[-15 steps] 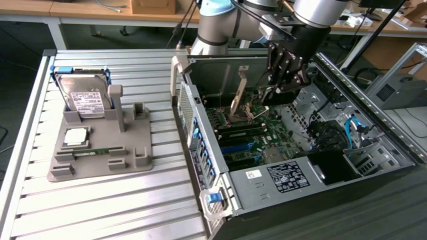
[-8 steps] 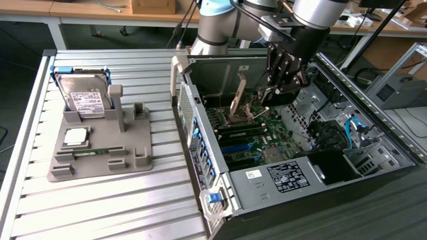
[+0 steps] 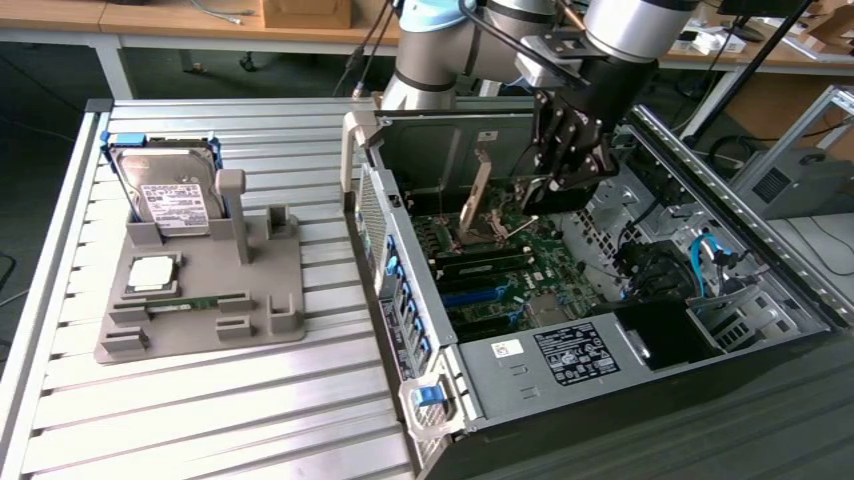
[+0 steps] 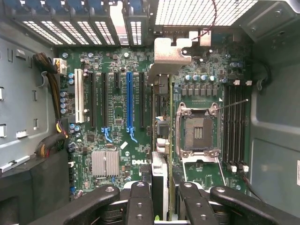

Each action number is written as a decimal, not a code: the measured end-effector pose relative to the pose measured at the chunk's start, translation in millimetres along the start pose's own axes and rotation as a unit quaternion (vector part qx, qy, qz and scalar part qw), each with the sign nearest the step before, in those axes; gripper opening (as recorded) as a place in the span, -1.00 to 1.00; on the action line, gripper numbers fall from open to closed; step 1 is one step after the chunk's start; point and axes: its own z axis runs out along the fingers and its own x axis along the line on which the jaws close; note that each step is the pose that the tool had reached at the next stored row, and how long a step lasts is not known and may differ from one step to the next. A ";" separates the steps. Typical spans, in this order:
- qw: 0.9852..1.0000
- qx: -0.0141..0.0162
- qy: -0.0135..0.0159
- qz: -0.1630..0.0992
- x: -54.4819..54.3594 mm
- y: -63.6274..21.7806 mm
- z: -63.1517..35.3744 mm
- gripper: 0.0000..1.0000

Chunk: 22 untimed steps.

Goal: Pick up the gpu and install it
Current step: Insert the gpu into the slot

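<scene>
The slatted desk [image 3: 200, 420] is occupied by an open computer case [image 3: 447, 150], laid on its side. A grey holder tray [image 3: 200, 290] is set beside it, towards the exterior view's left. The motherboard [image 3: 534, 270] [image 4: 122, 150] is exposed inside the case. The gpu [image 3: 475, 200] [image 4: 160, 168] is held edge-on over the board, between the blue slot [image 4: 129, 101] and the processor socket [image 4: 197, 131]. It is clamped by the tool [image 3: 554, 190] [image 4: 161, 201].

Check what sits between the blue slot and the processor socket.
Wrist view: the gpu, held edge-on by the gripper, and one black slot.
</scene>
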 end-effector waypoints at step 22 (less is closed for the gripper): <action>1.000 0.000 0.000 0.000 1.2 -0.1 5.6 -0.47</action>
